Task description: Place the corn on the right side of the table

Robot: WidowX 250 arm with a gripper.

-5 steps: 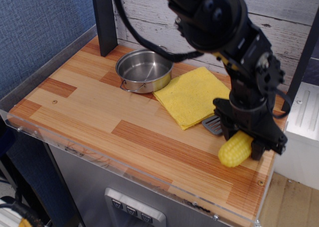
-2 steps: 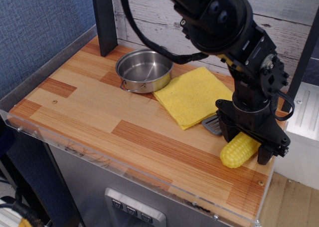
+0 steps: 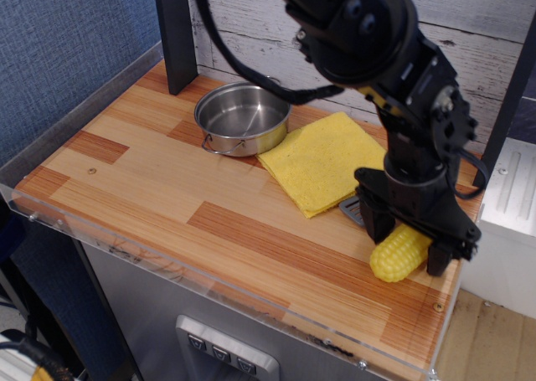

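The yellow corn (image 3: 397, 256) lies on the wooden table (image 3: 167, 188) near its front right corner. My black gripper (image 3: 409, 244) hangs just over the corn's far end. Its two fingers (image 3: 377, 227) stand apart on either side of the cob, so the gripper looks open. The far end of the corn is hidden behind the fingers.
A steel pot (image 3: 243, 118) stands at the back middle. A flat yellow folded cloth (image 3: 322, 159) lies right of it. A grey slotted utensil (image 3: 352, 210) peeks out by the cloth's near corner, beside my gripper. A black post (image 3: 173, 33) stands at the back left. The table has a clear plastic rim (image 3: 209, 285).
The corn went from being held slightly above the table to lying on it. The fingers have spread apart, and the gripper has shifted slightly left.
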